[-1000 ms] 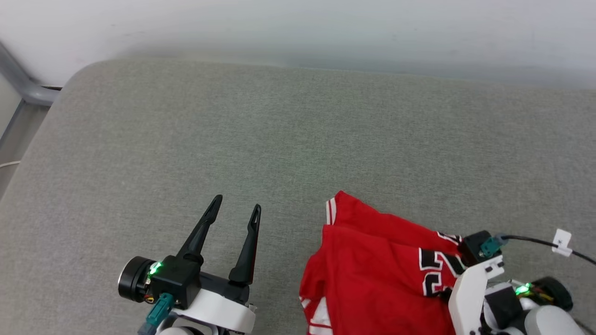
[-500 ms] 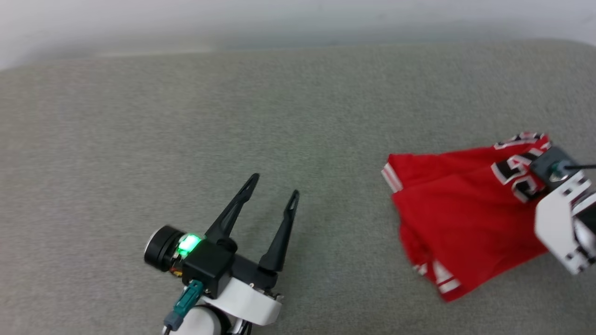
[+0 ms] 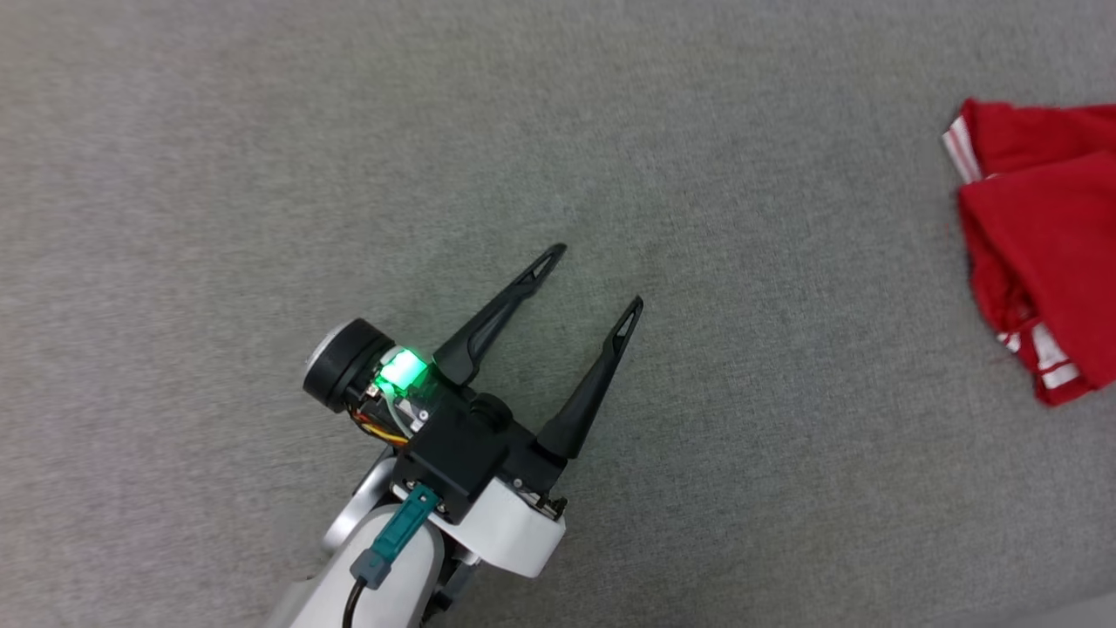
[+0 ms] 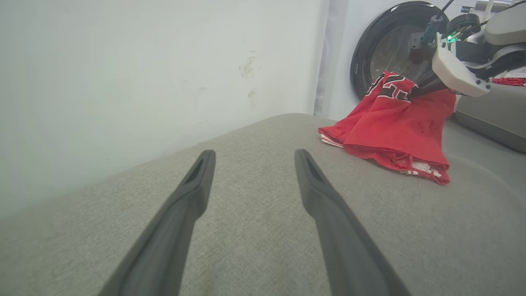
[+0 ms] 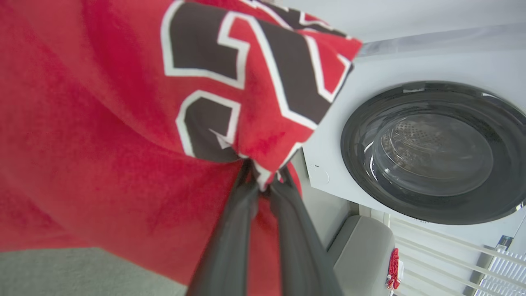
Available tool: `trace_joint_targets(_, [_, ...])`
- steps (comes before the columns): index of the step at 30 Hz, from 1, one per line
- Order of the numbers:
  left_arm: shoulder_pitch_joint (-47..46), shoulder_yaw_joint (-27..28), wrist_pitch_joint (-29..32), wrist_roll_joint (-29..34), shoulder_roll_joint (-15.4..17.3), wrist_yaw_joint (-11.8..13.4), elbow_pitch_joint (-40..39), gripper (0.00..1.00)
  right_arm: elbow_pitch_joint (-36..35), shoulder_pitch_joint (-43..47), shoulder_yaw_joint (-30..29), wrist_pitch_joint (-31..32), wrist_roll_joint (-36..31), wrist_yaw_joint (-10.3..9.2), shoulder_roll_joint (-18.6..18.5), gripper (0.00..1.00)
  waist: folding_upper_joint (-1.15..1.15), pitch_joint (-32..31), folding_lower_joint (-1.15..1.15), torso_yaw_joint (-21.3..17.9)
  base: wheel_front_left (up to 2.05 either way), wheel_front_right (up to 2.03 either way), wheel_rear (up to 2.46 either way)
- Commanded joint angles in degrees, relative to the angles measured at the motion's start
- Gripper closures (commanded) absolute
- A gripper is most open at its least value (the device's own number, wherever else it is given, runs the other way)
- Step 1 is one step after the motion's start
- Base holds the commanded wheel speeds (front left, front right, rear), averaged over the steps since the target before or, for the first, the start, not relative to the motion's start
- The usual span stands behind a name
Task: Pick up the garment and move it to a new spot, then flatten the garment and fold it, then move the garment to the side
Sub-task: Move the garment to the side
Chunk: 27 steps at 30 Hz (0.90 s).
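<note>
The garment is a red jersey with white striped trim and black-and-white lettering, bunched at the right edge of the head view. In the left wrist view the garment trails onto the grey cushion with its top lifted. My right gripper is shut on a fold of the garment by the lettering, and the right gripper also shows in the left wrist view, holding that top. My left gripper stands open above the bare cushion, well left of the garment, with nothing between its fingers.
The grey cushioned surface spreads wide around both arms. A washing machine with a round dark door stands beyond the cushion's far end, next to a pale wall. A grey bin sits below the machine.
The head camera has swung left and down, so the wall has left its view. My right gripper and the garment have slid out to the right edge. The left gripper stays open.
</note>
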Motion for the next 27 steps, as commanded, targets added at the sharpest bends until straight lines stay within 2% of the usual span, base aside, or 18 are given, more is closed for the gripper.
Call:
trace_joint_targets(1, [-1.39,-0.2,-0.14,0.56,0.8,-0.06,-0.72,0.0,3.28,-2.53,-1.04,-2.49,-0.92,-0.13,0.77,1.0,0.0,4.24,-0.01,-2.69,0.0,0.0,0.0])
trace_joint_targets(9, [-4.0,-1.46,-0.14,1.66,2.29,-0.06,-3.41,0.0,18.33,-8.59,-8.4,-9.43,-4.27,-0.13,4.6,1.0,0.0,8.71,-0.01,-2.59,0.0,0.0,0.0])
trace_joint_targets(16, [-5.0,-1.94,-0.14,1.64,2.08,0.4,-5.0,0.0,26.07,-11.33,-14.1,-11.68,-8.53,-0.13,7.26,1.0,0.0,10.04,-0.01,-1.23,0.0,0.0,0.0])
trace_joint_targets(17, [-5.1,-1.93,-0.14,1.64,2.06,0.55,-5.06,0.0,26.56,-11.71,-15.14,-12.09,-9.39,-0.13,7.43,0.89,0.0,10.09,-0.01,-1.07,0.0,0.0,0.0])
trace_joint_targets(18, [-5.18,-2.01,-0.14,1.56,1.99,0.64,-5.07,0.0,27.2,-12.06,-16.37,-12.15,-10.18,-0.13,7.78,0.27,0.0,10.04,-0.01,-0.88,0.0,0.0,0.0])
trace_joint_targets(19, [-5.19,-2.03,-0.14,1.4,1.95,0.67,-4.94,0.0,27.65,-11.97,-17.16,-12.19,-11.14,-0.12,8.31,0.0,0.0,9.83,-0.01,-0.69,0.0,0.0,0.0])
trace_joint_targets(27, [-3.98,-1.46,-0.14,-0.13,0.59,1.9,-3.57,0.0,27.17,-11.05,-21.17,-12.6,-16.48,-0.12,11.01,0.0,0.0,4.46,-0.01,0.89,0.0,0.0,0.0])
